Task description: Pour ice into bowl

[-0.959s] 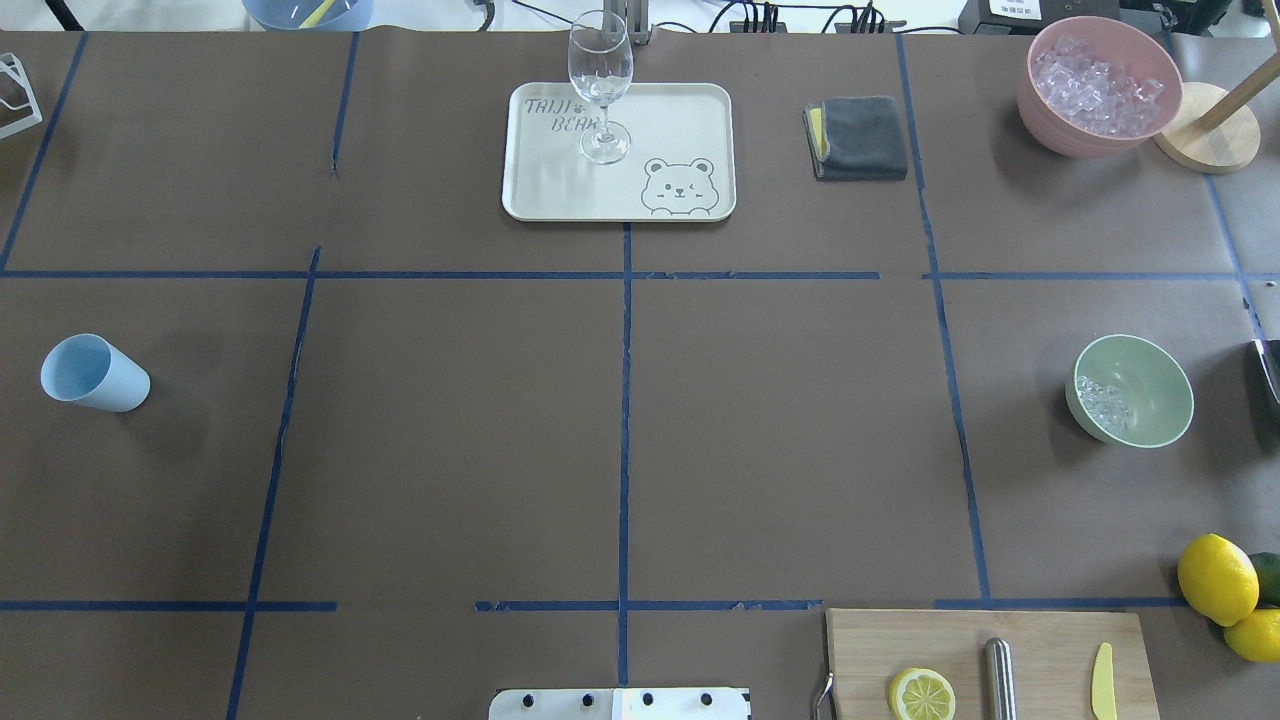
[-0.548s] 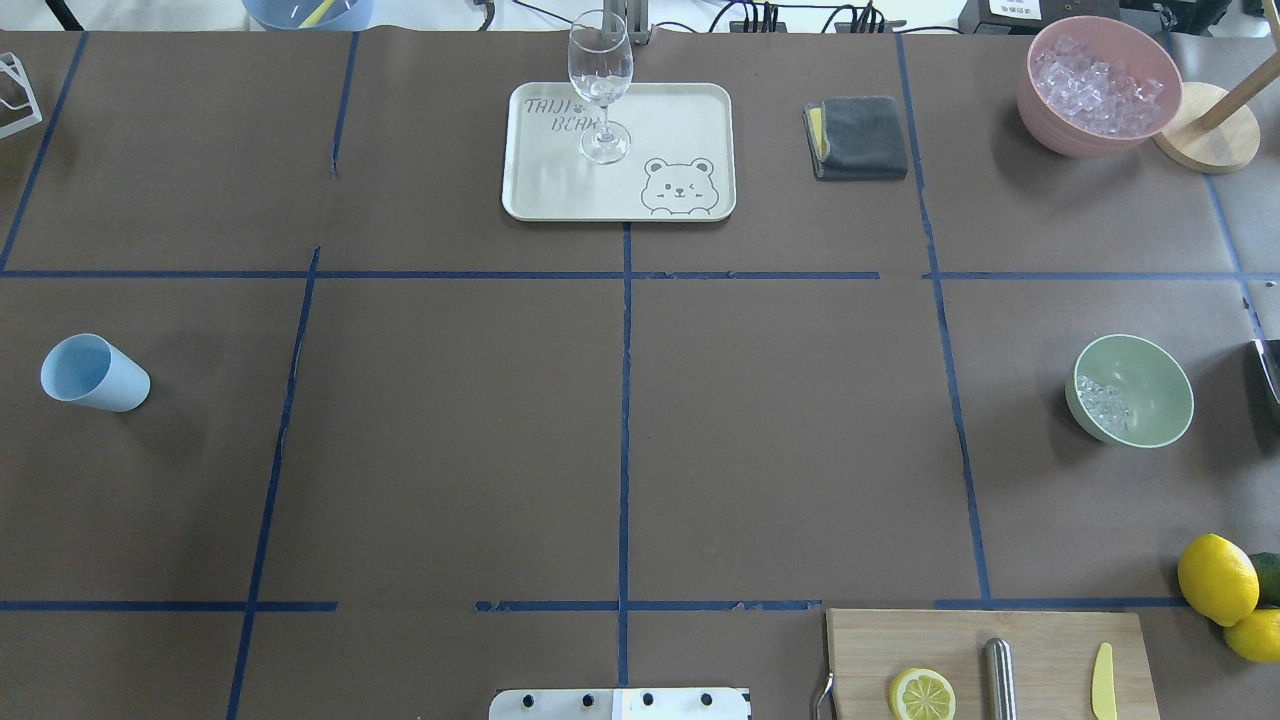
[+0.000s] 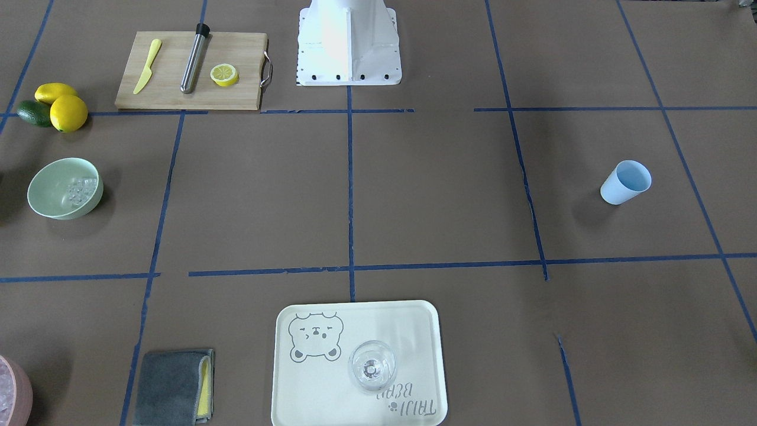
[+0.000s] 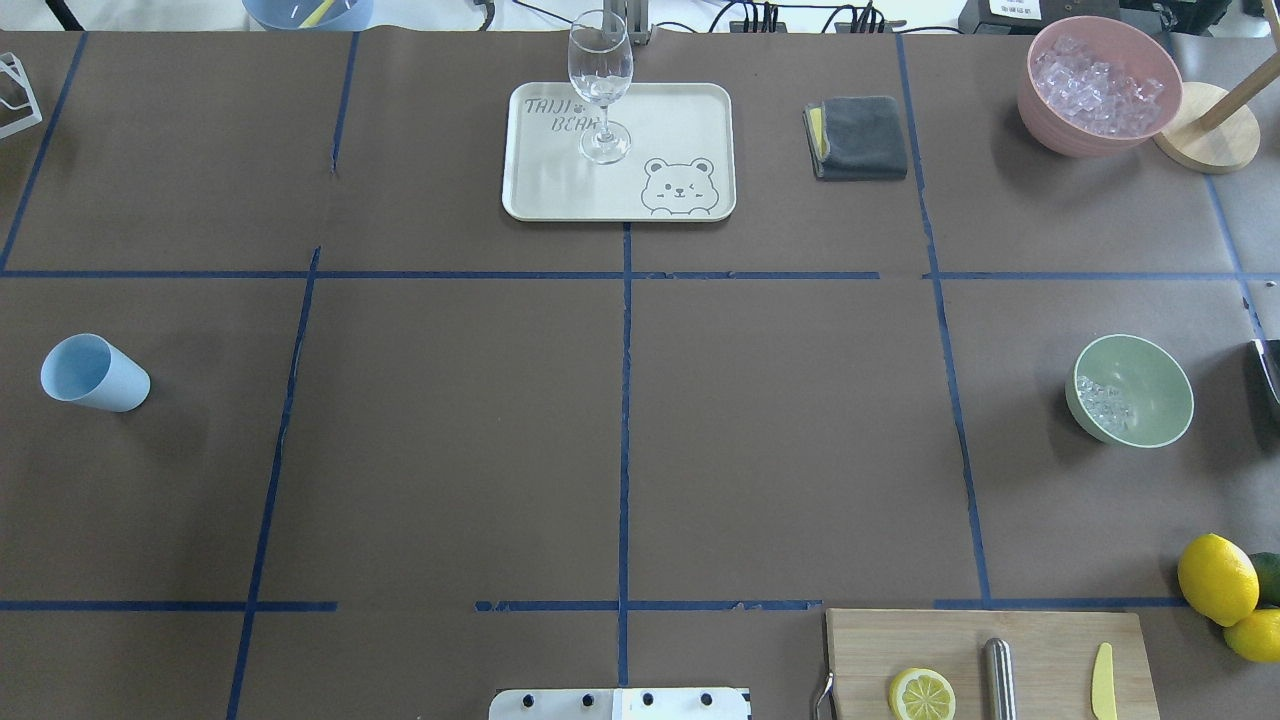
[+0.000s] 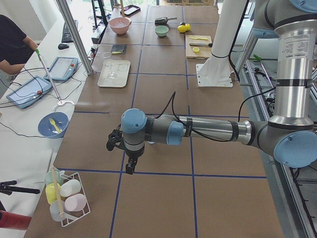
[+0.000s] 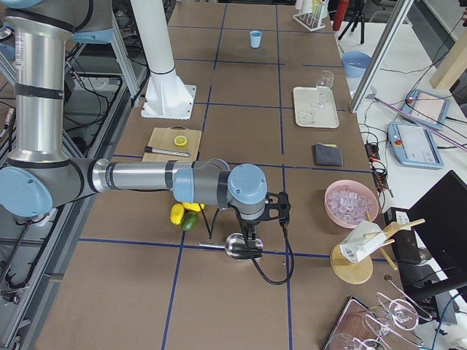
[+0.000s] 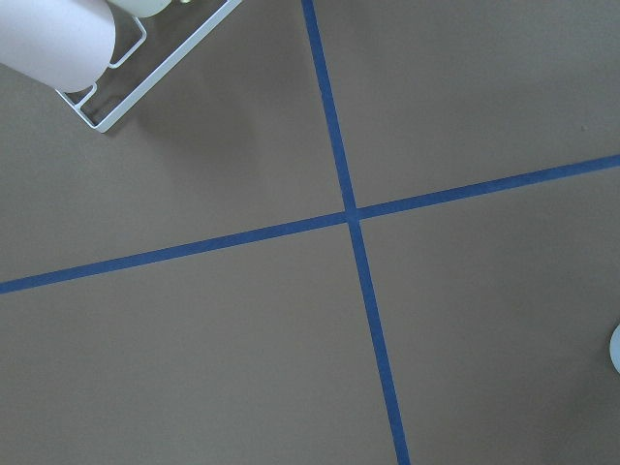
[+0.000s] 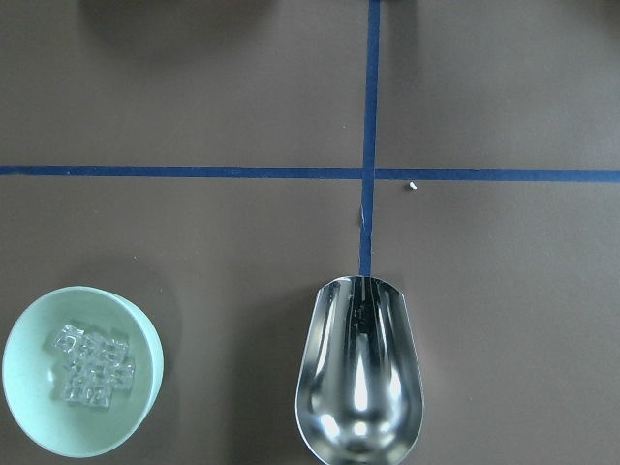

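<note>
The bowl [image 8: 87,431], holding ice [image 8: 92,363], sits near the right gripper [image 6: 252,235], on its left; scoop [image 8: 358,378] empty; gripper open.

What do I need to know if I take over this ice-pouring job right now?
Left gripper: hangs above the table at its left end, away from the job. I cannot tell if it is open or shut.
Right gripper: over the metal scoop, which is empty. It does not grip it.
Ice: a small heap lies in the mint bowl, upright on the robot's right side.
Done: the pour looks complete.
Left: probably only confirming the scoop's state. The pink bowl holds more cubes if needed.
</note>
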